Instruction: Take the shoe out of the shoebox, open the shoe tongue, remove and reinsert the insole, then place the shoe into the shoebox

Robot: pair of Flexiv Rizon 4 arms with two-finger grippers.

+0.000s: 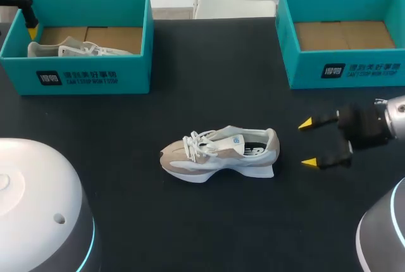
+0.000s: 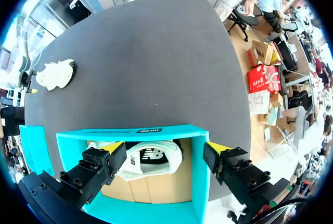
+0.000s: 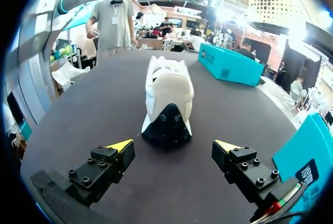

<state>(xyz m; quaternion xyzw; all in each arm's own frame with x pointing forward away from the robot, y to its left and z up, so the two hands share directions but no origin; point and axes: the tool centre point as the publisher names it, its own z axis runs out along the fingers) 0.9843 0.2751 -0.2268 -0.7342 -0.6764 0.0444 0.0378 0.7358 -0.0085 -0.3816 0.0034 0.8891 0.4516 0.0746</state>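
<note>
In the head view the shoe [image 1: 218,153] stands on its sole at the middle of the table [image 1: 126,209], toe toward nine o'clock and heel toward three, so the take-out step looks done and the tongue is probably next. The right gripper [image 1: 307,143] hangs at three o'clock of the shoe, clear of the heel, its yellow tips spread wide and aimed at it, a stance that seems meant for steadying the heel. The left shoebox [image 1: 76,76] sits at ten o'clock and holds a second shoe [image 1: 76,49]. The right shoebox [image 1: 342,69] at two o'clock shows only its cardboard floor, likely kept free for the return. In the left wrist view the left gripper [image 2: 165,148] hovers above the left shoebox, fingers far apart and gripping nothing. One tip is over the second shoe and the other just outside the box wall, so this arm seems parked out of the way. The shoe on the table lies well off, ahead toward ten o'clock. In the right wrist view the shoe's dark heel faces the wide-open right gripper at twelve o'clock, near but untouched, centred between the fingers' lines. The right shoebox's wall stands close at three o'clock.
</note>
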